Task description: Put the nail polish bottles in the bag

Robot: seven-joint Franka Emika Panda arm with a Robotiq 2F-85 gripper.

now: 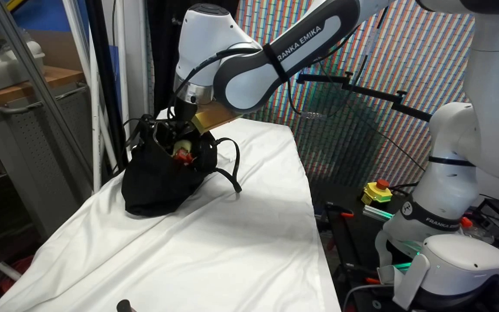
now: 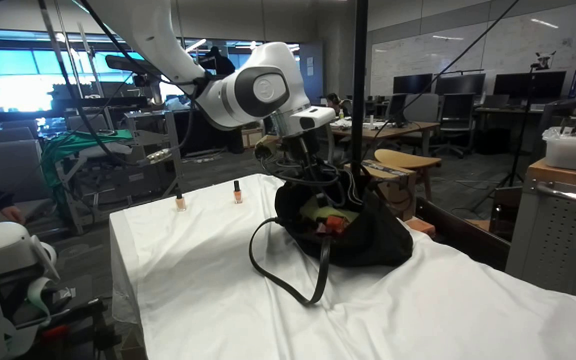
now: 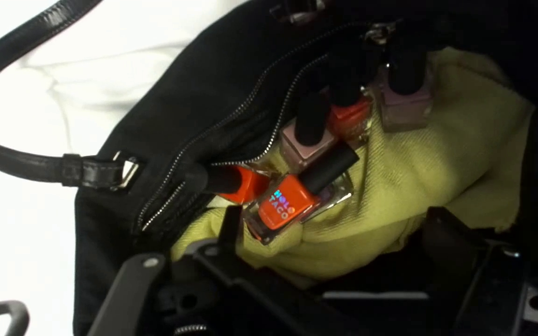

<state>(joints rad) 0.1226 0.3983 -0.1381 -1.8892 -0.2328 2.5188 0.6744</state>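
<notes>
The black bag (image 1: 158, 186) slouches on the white cloth, its yellow-green lining (image 3: 390, 172) showing inside. Several nail polish bottles lie in it: in the wrist view, an orange bottle (image 3: 283, 205) on top, a second orange bottle (image 3: 249, 184), a mauve bottle (image 3: 297, 154), a red bottle (image 3: 350, 119) and a purplish bottle (image 3: 404, 112). My gripper (image 3: 336, 217) reaches down into the bag's mouth, fingers wide apart with nothing held between them. Outside the bag, two peach bottles (image 2: 180, 202) (image 2: 238, 194) stand upright on the cloth.
A looped bag handle (image 2: 324, 270) rests on the cloth in front of the bag. At the near edge of an exterior view, a dark cap (image 1: 124, 306) pokes in. A metal cart (image 1: 54, 143) and upright poles (image 1: 95, 130) stand beside the table.
</notes>
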